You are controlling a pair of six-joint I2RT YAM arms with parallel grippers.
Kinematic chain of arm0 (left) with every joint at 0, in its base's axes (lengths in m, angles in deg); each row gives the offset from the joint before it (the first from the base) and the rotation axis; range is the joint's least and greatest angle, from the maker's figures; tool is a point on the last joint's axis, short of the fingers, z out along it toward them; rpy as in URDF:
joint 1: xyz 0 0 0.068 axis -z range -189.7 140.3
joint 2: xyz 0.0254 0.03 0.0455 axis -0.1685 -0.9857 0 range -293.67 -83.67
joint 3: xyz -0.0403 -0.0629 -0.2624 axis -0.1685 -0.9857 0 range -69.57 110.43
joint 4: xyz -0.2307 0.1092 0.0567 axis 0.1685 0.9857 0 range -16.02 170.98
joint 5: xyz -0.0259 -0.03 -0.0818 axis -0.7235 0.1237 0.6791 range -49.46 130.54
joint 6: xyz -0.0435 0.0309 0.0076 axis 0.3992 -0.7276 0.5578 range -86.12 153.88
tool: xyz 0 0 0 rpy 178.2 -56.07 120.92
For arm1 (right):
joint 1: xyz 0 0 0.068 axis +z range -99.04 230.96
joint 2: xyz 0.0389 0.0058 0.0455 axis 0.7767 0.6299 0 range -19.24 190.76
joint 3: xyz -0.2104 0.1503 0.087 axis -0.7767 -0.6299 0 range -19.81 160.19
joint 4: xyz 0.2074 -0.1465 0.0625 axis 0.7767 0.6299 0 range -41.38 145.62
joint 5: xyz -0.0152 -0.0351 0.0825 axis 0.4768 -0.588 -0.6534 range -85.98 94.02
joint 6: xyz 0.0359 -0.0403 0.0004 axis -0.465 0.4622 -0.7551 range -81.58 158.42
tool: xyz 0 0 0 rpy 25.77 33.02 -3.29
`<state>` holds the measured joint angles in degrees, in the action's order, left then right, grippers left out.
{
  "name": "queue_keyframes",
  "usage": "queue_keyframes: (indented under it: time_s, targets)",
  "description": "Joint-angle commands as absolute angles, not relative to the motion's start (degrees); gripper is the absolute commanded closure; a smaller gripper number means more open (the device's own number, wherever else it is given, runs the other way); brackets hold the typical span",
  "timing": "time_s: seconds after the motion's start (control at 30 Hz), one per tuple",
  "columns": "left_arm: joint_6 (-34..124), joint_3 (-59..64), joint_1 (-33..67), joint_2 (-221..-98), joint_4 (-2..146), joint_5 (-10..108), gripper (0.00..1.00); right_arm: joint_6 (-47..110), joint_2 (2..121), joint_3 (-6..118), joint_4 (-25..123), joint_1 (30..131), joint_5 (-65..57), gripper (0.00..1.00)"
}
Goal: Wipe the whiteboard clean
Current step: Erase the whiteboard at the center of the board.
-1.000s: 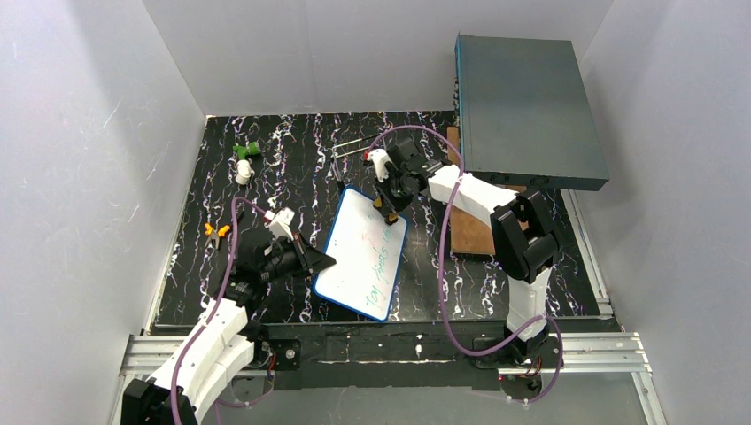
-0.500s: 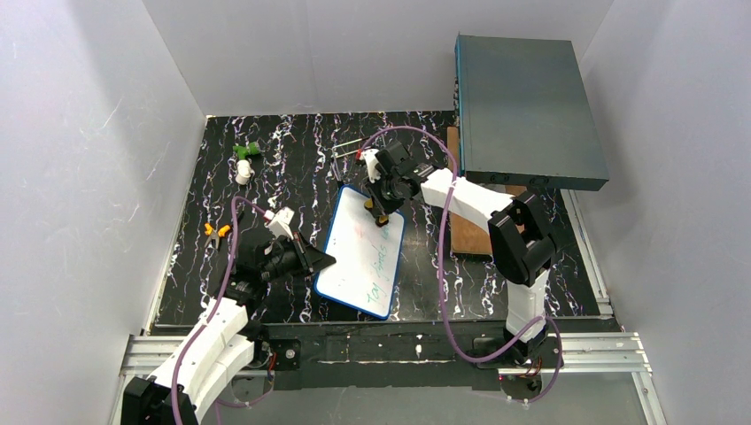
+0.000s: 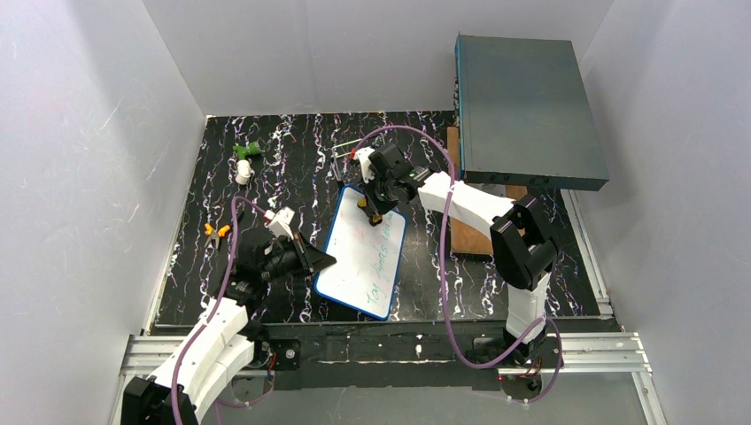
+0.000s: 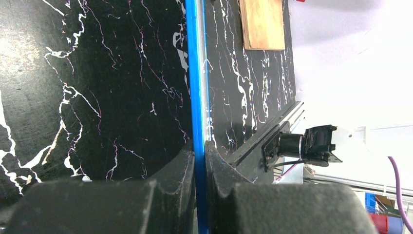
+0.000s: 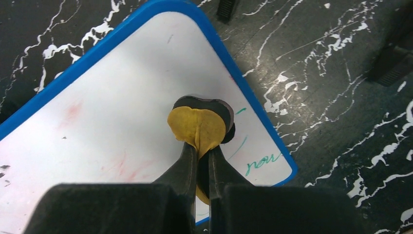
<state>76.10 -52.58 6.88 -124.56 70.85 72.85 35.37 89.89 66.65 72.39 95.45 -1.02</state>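
Note:
The whiteboard [image 3: 363,252], white with a blue frame, lies tilted on the black marbled table. Green writing runs along its right side, with faint red smudges near its far end [image 5: 122,165]. My left gripper [image 3: 321,262] is shut on the board's left blue edge [image 4: 198,97]. My right gripper [image 3: 372,205] is shut on a yellow and black eraser pad [image 5: 199,124] that presses on the board's far end, beside green strokes [image 5: 263,163].
A large grey-teal box [image 3: 527,111] stands at the back right over a brown wooden board [image 3: 469,232]. A green and white object [image 3: 245,159] lies at the back left, small orange pieces [image 3: 215,230] at the left, a thin rod [image 3: 350,147] at the back.
My right gripper has swept the eraser leftward and toward the board's far left corner. The whiteboard has shifted slightly. The left gripper has stayed put.

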Motion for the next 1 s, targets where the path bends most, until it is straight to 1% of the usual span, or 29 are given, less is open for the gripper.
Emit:
queue_keyframes:
  time_s: [0.0, 0.17, 0.33, 0.53, 0.63, 0.9, 0.97]
  targets:
    - [72.61, -51.93, 7.24, -123.58, 70.47, 74.88, 1.0, 34.89, 90.32, 65.44, 69.99, 93.99, 3.52, 0.99]
    - [72.75, -51.99, 7.19, -123.54, 69.94, 75.07, 1.0, 35.35, 90.12, 63.11, 69.99, 92.09, 5.58, 0.99]
    - [72.75, -51.91, 7.25, -123.24, 70.03, 75.17, 1.0, 37.05, 90.34, 60.36, 70.42, 91.06, 4.42, 0.99]
    - [73.28, -52.34, 7.2, -124.02, 68.23, 75.51, 1.0, 38.24, 87.39, 57.06, 70.11, 91.68, -8.93, 0.99]
    - [73.28, -52.32, 7.25, -124.54, 67.77, 75.85, 1.0, 40.02, 85.92, 57.09, 69.8, 92.98, -13.12, 0.99]
    - [73.22, -52.26, 7.18, -123.93, 68.24, 75.86, 1.0, 39.41, 84.91, 59.58, 70.34, 96.99, -18.32, 0.99]
    - [73.11, -52.16, 7.25, -123.85, 68.54, 75.87, 1.0, 39.47, 85.06, 59.58, 70.32, 98.11, -18.06, 0.99]
